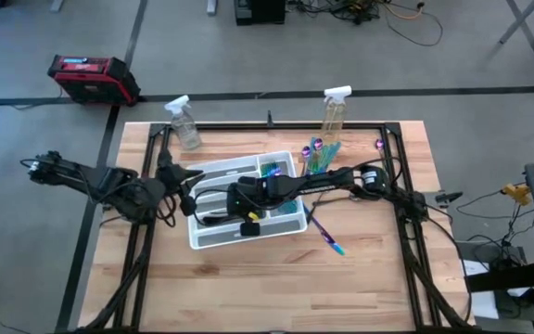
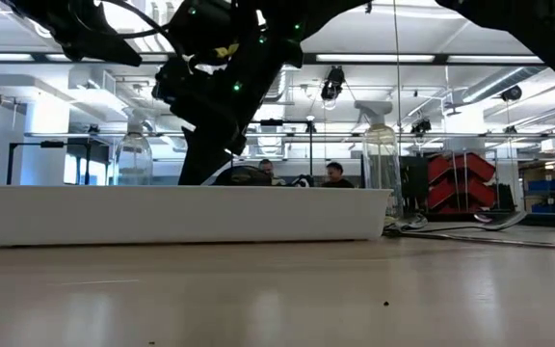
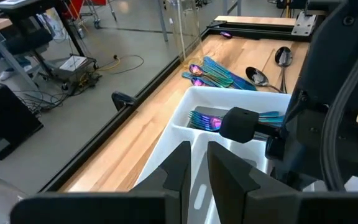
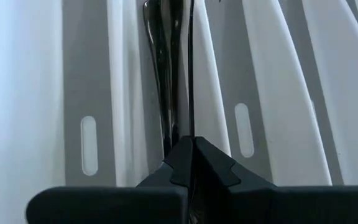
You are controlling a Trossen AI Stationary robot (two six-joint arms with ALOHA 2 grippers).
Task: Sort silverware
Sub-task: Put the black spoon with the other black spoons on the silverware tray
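A white divided tray [image 1: 207,239] sits mid-table. My right gripper [image 4: 191,152] reaches over it from the table's right, shut on a thin dark utensil [image 4: 191,68]. A second glossy dark utensil [image 4: 160,68] lies in the compartment below. Iridescent silverware [image 3: 207,119] rests in a far compartment. More silverware [image 1: 318,156] lies piled on the table beyond the tray, and one piece [image 1: 328,237] lies on the table to the tray's right. My left gripper [image 3: 197,171] hovers over the tray's left end, its fingers a narrow gap apart with nothing between them. My right gripper pinches one end of the thin dark utensil [image 4: 191,134] between its two fingertips. The utensil shows edge-on and runs straight out from the tips, along a tray compartment. The fingers slant down from the table's right. I cannot tell whether its far end rests on the tray.
Two clear spray bottles [image 1: 184,122] [image 1: 334,111] stand at the table's far edge. Dark spoons [image 3: 257,76] lie beside the pile. A black frame rail [image 1: 401,176] borders the table. The near half of the wooden top [image 1: 276,288] is bare. People sit in the room behind.
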